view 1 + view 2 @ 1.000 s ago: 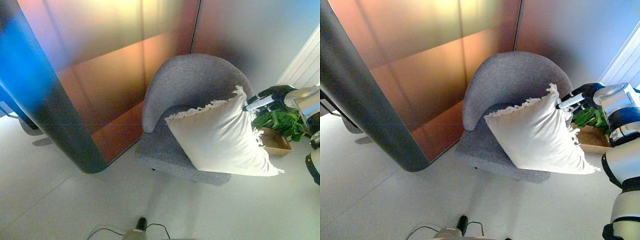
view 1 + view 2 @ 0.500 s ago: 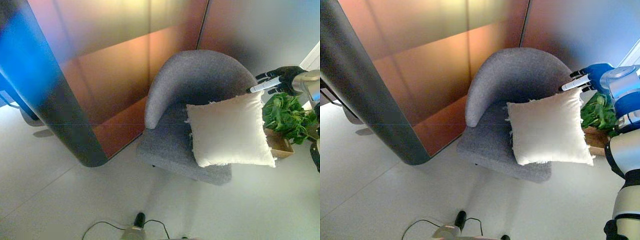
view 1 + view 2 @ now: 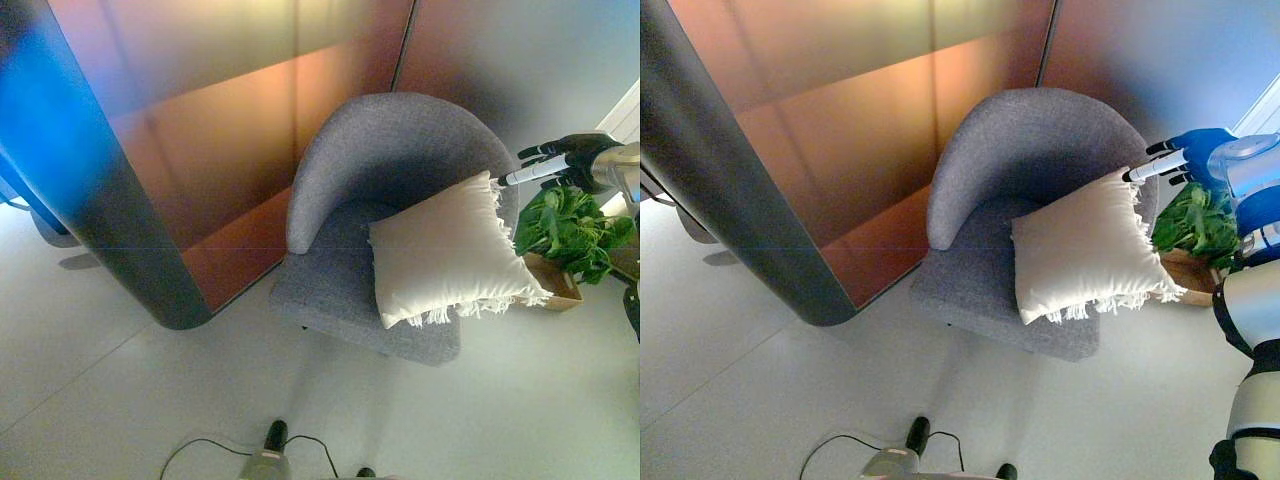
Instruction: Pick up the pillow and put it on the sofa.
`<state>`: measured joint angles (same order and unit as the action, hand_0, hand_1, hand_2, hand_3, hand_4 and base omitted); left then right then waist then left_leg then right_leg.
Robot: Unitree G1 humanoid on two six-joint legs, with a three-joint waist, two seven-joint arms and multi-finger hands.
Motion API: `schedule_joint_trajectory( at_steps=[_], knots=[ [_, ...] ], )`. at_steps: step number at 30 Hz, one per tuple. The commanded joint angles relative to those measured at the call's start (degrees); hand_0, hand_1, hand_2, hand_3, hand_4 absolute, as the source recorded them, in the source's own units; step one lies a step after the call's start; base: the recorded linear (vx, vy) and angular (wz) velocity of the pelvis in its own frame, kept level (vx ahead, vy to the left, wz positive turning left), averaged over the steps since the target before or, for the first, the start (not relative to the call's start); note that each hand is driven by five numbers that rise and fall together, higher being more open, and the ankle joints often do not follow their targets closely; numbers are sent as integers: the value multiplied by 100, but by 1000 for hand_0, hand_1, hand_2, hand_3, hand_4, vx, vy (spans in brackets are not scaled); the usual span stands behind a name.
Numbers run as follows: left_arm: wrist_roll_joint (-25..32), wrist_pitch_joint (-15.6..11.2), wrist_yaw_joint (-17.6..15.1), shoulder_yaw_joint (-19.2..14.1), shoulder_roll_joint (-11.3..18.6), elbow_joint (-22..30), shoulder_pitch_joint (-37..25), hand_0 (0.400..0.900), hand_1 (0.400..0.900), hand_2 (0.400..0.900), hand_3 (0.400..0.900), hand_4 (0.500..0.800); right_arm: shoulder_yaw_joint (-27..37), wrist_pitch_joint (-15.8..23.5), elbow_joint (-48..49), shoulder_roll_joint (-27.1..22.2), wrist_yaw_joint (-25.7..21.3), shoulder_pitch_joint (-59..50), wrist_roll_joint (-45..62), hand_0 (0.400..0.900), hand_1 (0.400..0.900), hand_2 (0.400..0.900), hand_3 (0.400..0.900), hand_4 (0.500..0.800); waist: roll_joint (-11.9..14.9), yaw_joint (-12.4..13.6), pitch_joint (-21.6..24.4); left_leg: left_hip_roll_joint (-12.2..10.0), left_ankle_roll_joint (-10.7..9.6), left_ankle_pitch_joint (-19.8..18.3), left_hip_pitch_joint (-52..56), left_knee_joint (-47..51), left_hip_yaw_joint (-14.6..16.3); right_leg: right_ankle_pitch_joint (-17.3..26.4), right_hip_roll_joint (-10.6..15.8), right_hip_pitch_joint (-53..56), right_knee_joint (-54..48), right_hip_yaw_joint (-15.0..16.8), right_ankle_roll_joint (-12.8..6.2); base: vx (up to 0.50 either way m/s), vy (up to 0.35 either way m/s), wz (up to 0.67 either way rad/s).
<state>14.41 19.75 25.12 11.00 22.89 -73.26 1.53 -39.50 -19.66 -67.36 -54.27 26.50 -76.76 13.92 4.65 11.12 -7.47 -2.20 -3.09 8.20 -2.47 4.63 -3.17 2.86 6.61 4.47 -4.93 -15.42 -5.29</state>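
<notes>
A white square pillow [image 3: 445,251] with fringed edges lies on the seat of a grey round-backed armchair [image 3: 385,160], leaning against its right side and hanging a little over the seat's right edge. My right hand [image 3: 560,160] is up at the chair's right side, just above and right of the pillow's top corner. Its fingers are straight and hold nothing. It also shows in the right eye view [image 3: 1185,158]. My left hand is not in view.
A green potted plant [image 3: 572,232] in a wooden box stands on the floor right of the chair. A brown panelled wall [image 3: 230,110] is behind the chair, and a dark curved column [image 3: 110,220] stands at the left. Pale floor lies in front.
My right hand has let go of the pillow. The pillow dropped onto the chair seat and settled leaning to the right. The hand has lifted slightly away.
</notes>
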Motion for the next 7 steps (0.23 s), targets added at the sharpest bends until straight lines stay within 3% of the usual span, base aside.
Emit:
schedule_joint_trajectory(
  at_steps=[1, 7],
  knots=[
    [90, -55, 83, 140, 318, -150, 64, 900, 900, 900, 900, 800, 137, 583, 440, -674, -353, -442, 254, 900, 900, 900, 900, 800, 166, -12, 79, 54, -53, -805, 486, 37, 260, -37, -28, 63, -7, 130, -119, -32, -6, -6],
    [284, -115, 67, 48, 194, -159, -57, 900, 900, 900, 900, 800, 1575, 1229, 977, -204, -666, 1614, 631, 900, 900, 900, 900, 800, -4, -186, 116, 72, -21, -848, 587, 37, 344, -54, 1, 118, -7, 187, -136, -39, 6, -9]
  ],
)
